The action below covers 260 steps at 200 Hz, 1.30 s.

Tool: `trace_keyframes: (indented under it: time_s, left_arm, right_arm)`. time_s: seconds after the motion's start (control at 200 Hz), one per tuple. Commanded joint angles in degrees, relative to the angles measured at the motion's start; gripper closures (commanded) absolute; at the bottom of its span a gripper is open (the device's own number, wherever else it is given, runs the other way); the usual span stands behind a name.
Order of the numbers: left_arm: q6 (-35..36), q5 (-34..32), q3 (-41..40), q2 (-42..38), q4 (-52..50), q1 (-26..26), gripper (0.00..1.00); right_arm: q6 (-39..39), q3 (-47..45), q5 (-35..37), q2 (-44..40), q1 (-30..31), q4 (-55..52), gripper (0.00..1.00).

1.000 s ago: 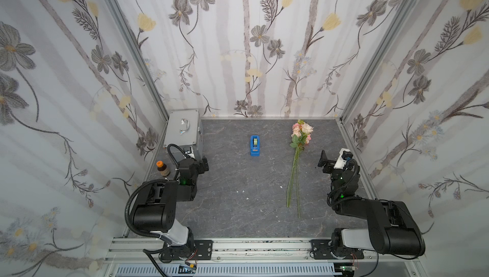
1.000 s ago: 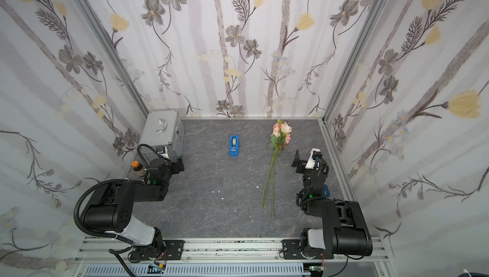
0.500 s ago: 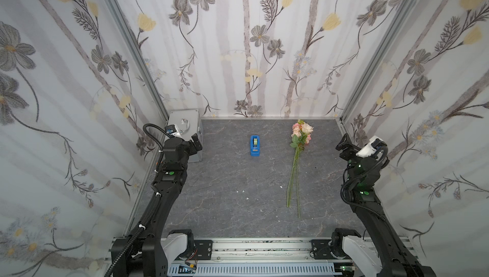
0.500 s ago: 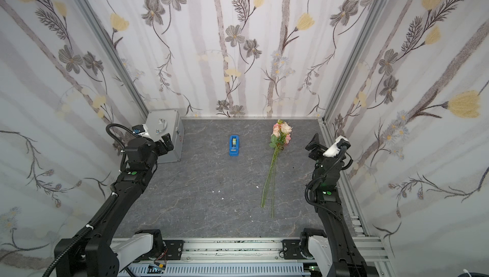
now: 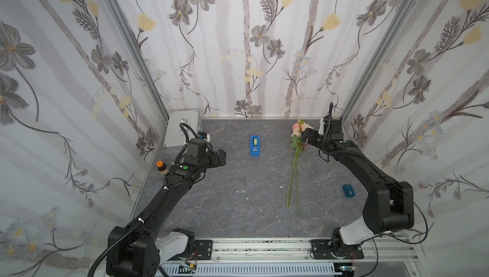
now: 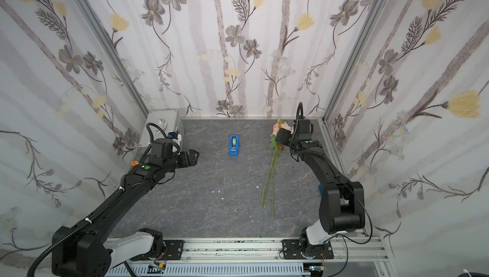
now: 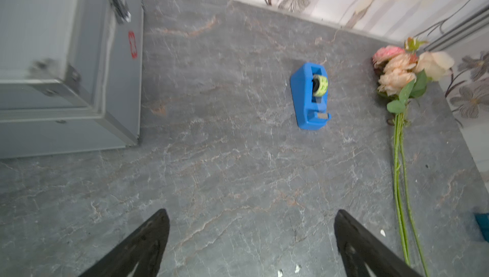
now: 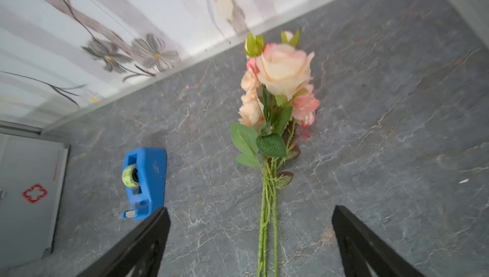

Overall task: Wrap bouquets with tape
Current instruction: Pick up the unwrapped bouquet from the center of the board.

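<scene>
1. Grey marbled desk (image 5: 238, 183) carries every item. The bouquet (image 8: 271, 143) lies flat on its right half, near the right wall.
2. The bouquet's long axis runs front to back. Its pink and peach blooms point to the back wall, and its green stem ends point to the robot's base rail.
3. The blue tape dispenser (image 5: 254, 145) stands mid-desk toward the back, well apart from the bouquet. Its long axis lies roughly parallel to the stems, with the pale-green tape roll (image 7: 320, 85) at the far end and the cutter at the near end.
4. Right claw (image 5: 307, 136): spread wide and empty, hanging over the bouquet's bloom end. In the right wrist view the stems pass between its fingers without contact.
5. Left claw (image 5: 221, 158): spread wide and empty, above bare desk between the metal case (image 5: 182, 130) and the dispenser.
6. A small dark-blue block (image 5: 348, 190) lies beside the right arm.
</scene>
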Motion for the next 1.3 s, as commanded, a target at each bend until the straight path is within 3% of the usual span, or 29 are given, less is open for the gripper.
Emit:
trace_keyframes:
  time_s: [0.0,0.48,0.984,1.179,1.294]
  left_arm:
    - [-1.6,-0.1,-0.4,1.0,-2.3,-1.1,0.03]
    - [-0.3,-1.0,-1.7,1.8,-2.1,-1.8,0.05]
    - [2.7,-1.0,-0.6,2.6,-2.9,-2.0,0.08]
    - [2.8,-1.5,-0.5,3.0,-2.9,-2.1,0.09]
    - [3.0,-1.8,-0.6,2.9,-2.8,-2.3,0.09]
  right_arm:
    - [2.6,2.9,0.2,5.0,1.2,-5.6,0.04]
    - [5.5,10.1,5.2,20.0,4.4,-5.2,0.19]
    - [5.7,10.0,7.0,25.3,5.2,-5.4,0.39]
    - [5.4,10.6,8.3,26.7,6.1,-6.6,0.42]
    - [5.7,10.7,9.0,27.0,6.3,-7.0,0.5]
